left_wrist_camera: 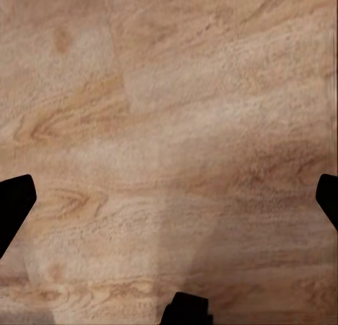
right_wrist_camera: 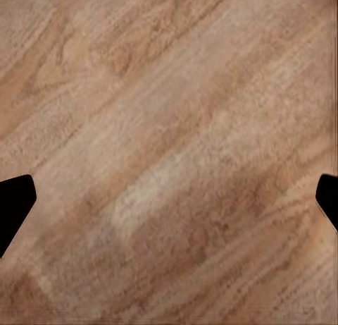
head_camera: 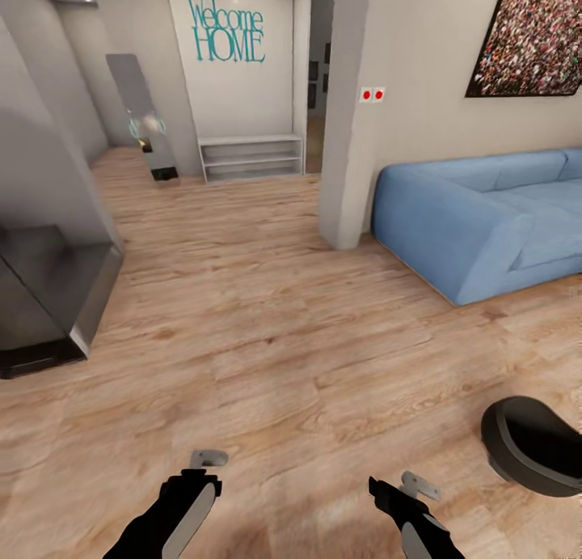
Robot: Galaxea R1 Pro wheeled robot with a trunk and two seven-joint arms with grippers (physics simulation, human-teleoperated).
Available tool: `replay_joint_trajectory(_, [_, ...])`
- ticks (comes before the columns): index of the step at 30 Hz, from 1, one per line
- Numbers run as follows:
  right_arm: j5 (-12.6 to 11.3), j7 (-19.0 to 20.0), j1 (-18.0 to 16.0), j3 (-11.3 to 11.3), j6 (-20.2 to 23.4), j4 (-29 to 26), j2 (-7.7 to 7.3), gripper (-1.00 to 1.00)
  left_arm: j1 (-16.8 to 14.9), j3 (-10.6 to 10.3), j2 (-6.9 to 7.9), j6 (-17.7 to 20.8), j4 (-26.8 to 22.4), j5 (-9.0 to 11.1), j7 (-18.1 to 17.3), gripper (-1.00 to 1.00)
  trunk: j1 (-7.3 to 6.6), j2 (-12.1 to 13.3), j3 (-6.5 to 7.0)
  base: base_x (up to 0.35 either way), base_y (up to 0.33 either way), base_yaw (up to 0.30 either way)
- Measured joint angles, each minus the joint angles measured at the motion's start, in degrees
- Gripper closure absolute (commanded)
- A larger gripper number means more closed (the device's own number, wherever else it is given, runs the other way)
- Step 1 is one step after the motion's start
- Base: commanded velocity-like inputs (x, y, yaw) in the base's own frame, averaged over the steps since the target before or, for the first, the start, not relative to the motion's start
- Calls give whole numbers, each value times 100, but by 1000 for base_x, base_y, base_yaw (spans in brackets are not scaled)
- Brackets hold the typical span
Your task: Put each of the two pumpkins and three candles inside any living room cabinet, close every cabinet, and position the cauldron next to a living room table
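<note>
Nearest you, both arms hang low over the wood floor [head_camera: 267, 340], carried tucked in, which I judge suits driving rather than reaching. Your left gripper [head_camera: 208, 459] and right gripper [head_camera: 420, 486] both hold nothing; each wrist view shows the dark fingertips [left_wrist_camera: 14, 201] at opposite edges with bare planks between, so the jaws stand wide apart and touch nothing. Just right of the right gripper, near you, the black cauldron [head_camera: 529, 446] sits on the floor. Farther right stands a blue sofa [head_camera: 485, 219]; at far left is a dark glass-fronted unit [head_camera: 48, 292]. You have the cauldron in reach first.
</note>
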Motion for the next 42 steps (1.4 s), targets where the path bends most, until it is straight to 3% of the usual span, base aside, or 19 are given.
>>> replay_joint_trajectory(17, [4,0,1,-10,0,14,1,-100,0,2,-2,0,13,-25,0,-100,1,0,0,169,0,-277])
replay_joint_trajectory(22, [0,1,1,-8,-8,268,0,-100,0,2,-2,0,13,-25,0,-100,2,0,0,98,0,-277])
replay_joint_trajectory(42, [-1,2,0,-13,-10,352,0,-100,0,3,-1,0,13,-33,1,-100,2,0,0,15,99,-277])
